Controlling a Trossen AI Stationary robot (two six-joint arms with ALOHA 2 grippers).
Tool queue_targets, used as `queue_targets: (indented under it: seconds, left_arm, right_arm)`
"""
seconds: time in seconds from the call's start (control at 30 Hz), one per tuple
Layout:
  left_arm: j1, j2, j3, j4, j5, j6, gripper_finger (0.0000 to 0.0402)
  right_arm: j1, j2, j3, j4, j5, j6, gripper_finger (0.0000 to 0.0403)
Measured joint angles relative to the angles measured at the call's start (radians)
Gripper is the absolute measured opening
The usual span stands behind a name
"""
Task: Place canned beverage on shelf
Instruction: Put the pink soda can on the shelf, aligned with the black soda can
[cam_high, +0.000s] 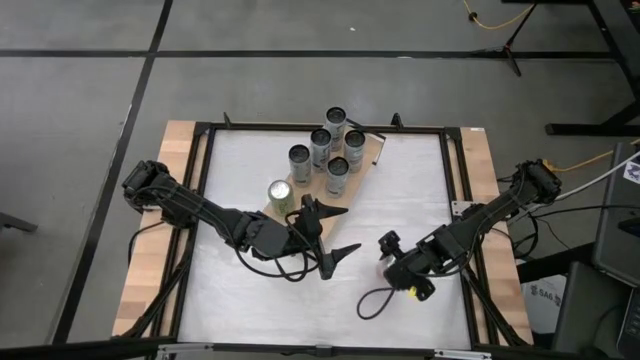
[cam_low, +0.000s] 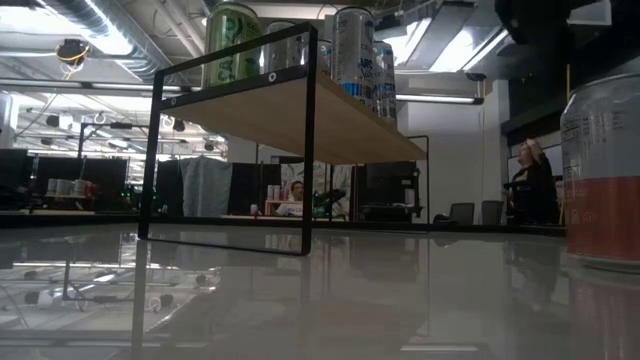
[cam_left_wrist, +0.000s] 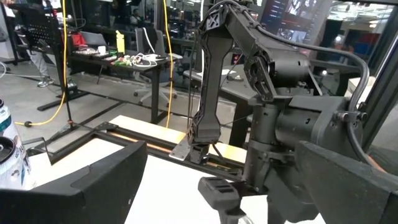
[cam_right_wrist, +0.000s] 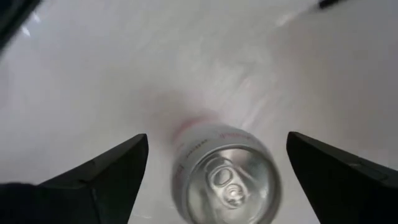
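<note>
- Right gripper (cam_right_wrist: 211, 165), fingers spread wide and released, hangs directly above an upright silver beverage can with a pink band (cam_right_wrist: 225, 174) standing on the white worktop (cam_right_wrist: 124, 74); the can's base is cut off.
- Left gripper (cam_high: 335, 232), fingers spread and empty, sits beside the light-wood shelf with black metal frame ends (cam_low: 330, 120), which carries six cans.

Shelf (cam_high: 355, 160) top: crowded, six cans (cam_high: 322, 147) clustered; bare board at its right end.
Table (cam_high: 420, 190) right-rear: open.
Table centre: left gripper (cam_high: 331, 232), fingers spread, blocks passage.
Front-right: lone can (cam_right_wrist: 225, 181) stands below right gripper (cam_right_wrist: 217, 168) fingers.

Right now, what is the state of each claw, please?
Left claw: open, holding nothing.
Right claw: open above upright silver metal can, not gripping.
</note>
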Motion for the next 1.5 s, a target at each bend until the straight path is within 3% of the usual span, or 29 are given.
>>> queue_targets:
  seconds: [0.2, 0.4, 0.67, 1.5]
  left_arm:
    - [0.000, 0.000, 0.000, 0.000, 0.000, 0.000, 0.0400]
    - [0.000, 0.000, 0.000, 0.000, 0.000, 0.000, 0.0400]
    - [0.000, 0.000, 0.000, 0.000, 0.001, 0.000, 0.0400]
    - [-0.002, 0.000, 0.000, -0.001, 0.012, 0.000, 0.0400]
  right_arm:
    - [0.000, 0.000, 0.000, -0.004, -0.015, 0.253, 0.0372]
    - [0.000, 0.000, 0.000, -0.008, 0.047, 0.385, 0.0372]
    - [0.000, 0.000, 0.000, -0.011, 0.038, 0.580, 0.0372]
    - [0.000, 0.000, -0.027, -0.071, 0.064, 0.624, 0.0372]
